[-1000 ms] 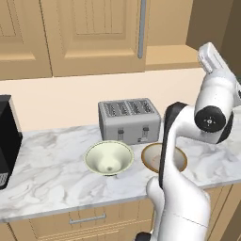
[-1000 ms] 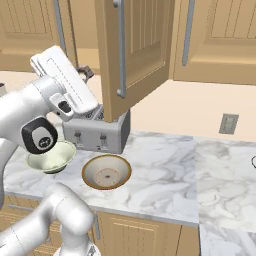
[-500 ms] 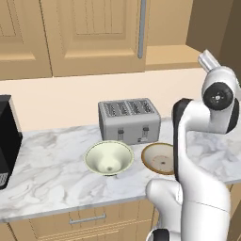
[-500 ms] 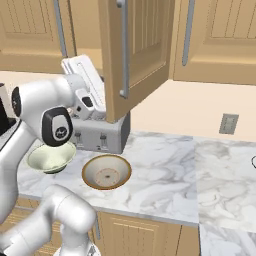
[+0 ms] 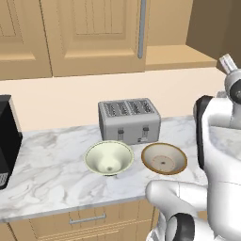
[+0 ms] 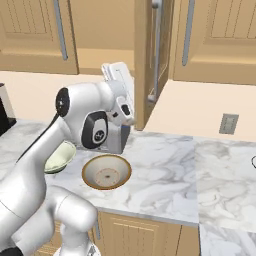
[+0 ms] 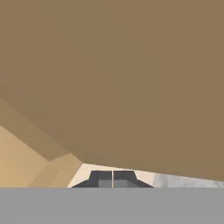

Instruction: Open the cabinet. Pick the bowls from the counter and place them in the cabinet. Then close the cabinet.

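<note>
Nearest, just in front of the toaster [image 5: 129, 121], both bowls sit on the counter [image 5: 47, 174]: the deep cream bowl [image 5: 108, 157] and the brown-rimmed bowl [image 5: 164, 158]. They look rigid, smooth and breakable, so I'd pinch each by its rim. The gripper [image 7: 113, 178] is clenched, empty, tips together against the wood. Above the toaster, the right base view catches the cabinet door [image 6: 152, 55] swung open; the left base view instead shows the closed door [image 5: 96, 33].
</note>
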{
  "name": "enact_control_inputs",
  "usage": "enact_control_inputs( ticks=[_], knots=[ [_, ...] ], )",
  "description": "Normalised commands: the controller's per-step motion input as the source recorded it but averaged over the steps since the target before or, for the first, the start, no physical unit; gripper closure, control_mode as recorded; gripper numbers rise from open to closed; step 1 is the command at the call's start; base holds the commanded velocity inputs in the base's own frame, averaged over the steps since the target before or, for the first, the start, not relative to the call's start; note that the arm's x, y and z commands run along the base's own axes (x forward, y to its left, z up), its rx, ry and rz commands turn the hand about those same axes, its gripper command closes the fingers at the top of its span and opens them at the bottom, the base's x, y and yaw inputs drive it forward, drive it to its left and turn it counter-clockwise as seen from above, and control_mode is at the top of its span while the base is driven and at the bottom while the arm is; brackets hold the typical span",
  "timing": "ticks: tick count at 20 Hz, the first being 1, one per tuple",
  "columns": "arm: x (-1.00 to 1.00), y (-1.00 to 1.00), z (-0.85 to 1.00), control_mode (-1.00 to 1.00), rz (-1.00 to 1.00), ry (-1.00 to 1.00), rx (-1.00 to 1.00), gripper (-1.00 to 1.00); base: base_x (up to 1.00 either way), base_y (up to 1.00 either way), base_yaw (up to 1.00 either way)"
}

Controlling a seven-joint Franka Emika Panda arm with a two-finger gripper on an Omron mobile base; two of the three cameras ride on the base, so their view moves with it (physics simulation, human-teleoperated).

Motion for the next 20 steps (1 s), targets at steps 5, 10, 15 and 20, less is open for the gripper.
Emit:
enact_control_inputs(
  ticks=[5, 10, 15, 20],
  knots=[
    [-0.36, -0.61, 0.11, -1.00, 0.00, -0.17, 0.07, 1.00, 0.00, 0.00, 0.00],
    [-0.41, -0.10, 0.19, -1.00, 0.00, -0.19, 0.00, 1.00, 0.00, 0.00, 0.00],
    [-0.21, 0.34, 0.28, -1.00, 0.00, 0.03, -0.07, 1.00, 0.00, 0.00, 0.00],
    [-0.31, 0.82, 0.68, -1.00, 0.00, 0.39, -0.16, 1.00, 0.00, 0.00, 0.00]
  ],
)
